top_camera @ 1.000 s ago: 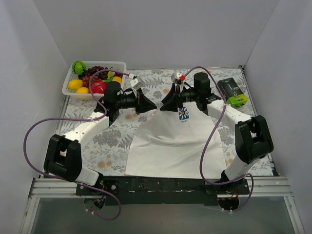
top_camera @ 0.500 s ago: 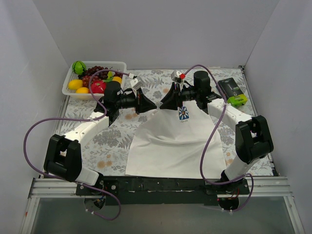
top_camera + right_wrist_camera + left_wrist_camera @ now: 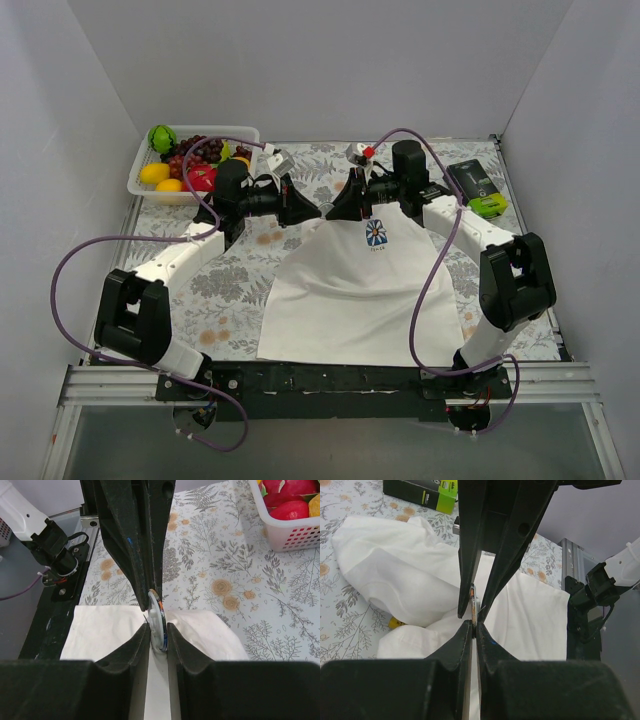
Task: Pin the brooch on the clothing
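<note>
The white T-shirt (image 3: 350, 290) is partly lifted off the floral cloth, its blue square logo (image 3: 375, 232) near the top. It also shows in the left wrist view (image 3: 400, 580) and the right wrist view (image 3: 105, 630). My left gripper (image 3: 313, 208) and right gripper (image 3: 329, 209) meet tip to tip just above the shirt's upper left edge. The brooch (image 3: 158, 611) stands edge-on, a thin disc with a dark rim, between the right gripper's closing fingers. The left gripper (image 3: 474, 626) is shut on the brooch's (image 3: 472, 602) opposite edge.
A white basket of fruit (image 3: 195, 160) stands at the back left, also in the right wrist view (image 3: 290, 515). A black and green box (image 3: 475, 188) lies at the back right, also in the left wrist view (image 3: 420, 492). White walls enclose the table.
Both grippers, still tip to tip, have moved a little toward the back of the table. The shirt's upper left edge has shifted slightly with them.
</note>
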You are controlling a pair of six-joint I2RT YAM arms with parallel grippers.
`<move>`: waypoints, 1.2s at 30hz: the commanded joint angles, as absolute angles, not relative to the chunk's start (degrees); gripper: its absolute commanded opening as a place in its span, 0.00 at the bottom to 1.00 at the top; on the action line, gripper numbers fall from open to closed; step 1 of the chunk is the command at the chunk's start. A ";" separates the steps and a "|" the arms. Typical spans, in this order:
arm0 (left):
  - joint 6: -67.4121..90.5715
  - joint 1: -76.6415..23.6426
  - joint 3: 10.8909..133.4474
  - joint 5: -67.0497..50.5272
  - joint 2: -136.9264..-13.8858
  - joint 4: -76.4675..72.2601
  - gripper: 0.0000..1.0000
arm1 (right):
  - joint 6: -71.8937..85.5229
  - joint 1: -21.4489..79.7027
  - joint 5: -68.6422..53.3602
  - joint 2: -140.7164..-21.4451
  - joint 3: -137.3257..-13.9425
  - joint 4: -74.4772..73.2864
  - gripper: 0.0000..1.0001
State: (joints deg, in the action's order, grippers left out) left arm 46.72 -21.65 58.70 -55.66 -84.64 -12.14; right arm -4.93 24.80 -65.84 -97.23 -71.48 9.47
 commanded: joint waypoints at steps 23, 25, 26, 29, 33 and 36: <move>43.77 -24.34 67.15 -56.69 -84.73 -5.01 0.00 | -8.44 26.37 -59.94 -101.60 -80.59 1.15 0.18; 43.16 -24.70 67.50 -56.43 -84.73 -3.70 0.00 | -8.09 26.28 -59.59 -101.69 -80.94 1.06 0.18; 42.72 -24.78 67.85 -56.25 -84.64 -3.34 0.00 | -8.09 26.45 -59.42 -101.86 -81.12 0.88 0.18; 41.58 -25.40 68.47 -55.28 -84.29 -1.67 0.00 | -7.73 26.46 -58.36 -102.04 -81.65 0.27 0.13; 40.43 -26.36 70.04 -54.41 -84.55 -0.35 0.00 | -7.65 26.63 -57.31 -102.30 -82.79 -1.67 0.12; 38.94 -27.33 71.54 -53.53 -84.90 3.50 0.00 | -7.56 26.81 -56.17 -102.66 -84.02 -2.72 0.11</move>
State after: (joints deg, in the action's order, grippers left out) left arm 39.86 -22.94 66.59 -48.42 -86.06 1.85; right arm -6.24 25.17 -62.28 -101.12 -80.29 -3.16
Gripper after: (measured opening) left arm 0.028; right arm 0.185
